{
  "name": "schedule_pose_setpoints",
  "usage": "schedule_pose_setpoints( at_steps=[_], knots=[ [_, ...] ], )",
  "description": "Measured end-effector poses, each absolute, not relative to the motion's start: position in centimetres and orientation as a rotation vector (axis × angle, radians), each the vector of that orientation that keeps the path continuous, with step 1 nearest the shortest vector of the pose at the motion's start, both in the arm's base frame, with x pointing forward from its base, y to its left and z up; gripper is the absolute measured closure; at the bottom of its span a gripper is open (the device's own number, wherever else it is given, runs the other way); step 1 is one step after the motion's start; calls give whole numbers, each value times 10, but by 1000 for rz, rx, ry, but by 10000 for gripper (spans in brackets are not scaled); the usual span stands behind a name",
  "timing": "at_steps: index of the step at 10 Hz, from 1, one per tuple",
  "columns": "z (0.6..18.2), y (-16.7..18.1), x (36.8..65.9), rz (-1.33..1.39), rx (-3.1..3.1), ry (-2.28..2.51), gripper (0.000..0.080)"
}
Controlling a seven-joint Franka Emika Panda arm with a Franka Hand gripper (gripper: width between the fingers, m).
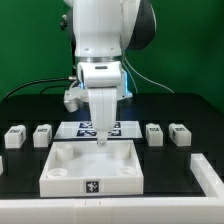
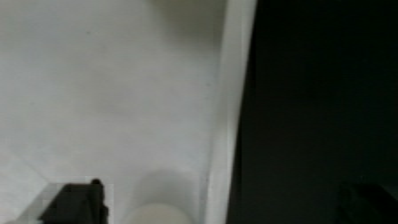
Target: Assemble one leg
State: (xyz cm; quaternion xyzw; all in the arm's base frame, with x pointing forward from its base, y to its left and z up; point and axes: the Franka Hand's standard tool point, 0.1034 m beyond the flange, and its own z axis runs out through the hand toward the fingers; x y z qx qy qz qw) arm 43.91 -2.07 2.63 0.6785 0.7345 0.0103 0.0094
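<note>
Four legs, small white tagged blocks, lie on the black table: two at the exterior view's left and two at its right. The large white board with corner sockets lies at the front middle. My gripper points straight down at the board's far rim and holds nothing. In the wrist view the gripper is open. One dark finger is over the white board and the other is over the black table. A round socket shows between them.
The marker board lies flat behind the large white board, partly hidden by the arm. A white object sits at the exterior view's front right. Cables hang behind the arm.
</note>
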Motion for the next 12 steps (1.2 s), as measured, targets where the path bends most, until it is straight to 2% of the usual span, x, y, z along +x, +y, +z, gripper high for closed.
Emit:
schedule_pose_setpoints(
  at_steps=[3,7,8,9,10,11,12],
  knots=[
    [7,-21,440,13,2144,2304,150],
    [6,-23,441,9,2160,2292,177],
    [5,-23,441,9,2161,2292,348],
    [5,-23,441,9,2161,2292,348],
    [5,-23,441,9,2161,2292,562],
    [5,-23,441,9,2161,2292,697],
    [5,-23,441,9,2161,2292,742]
  ],
)
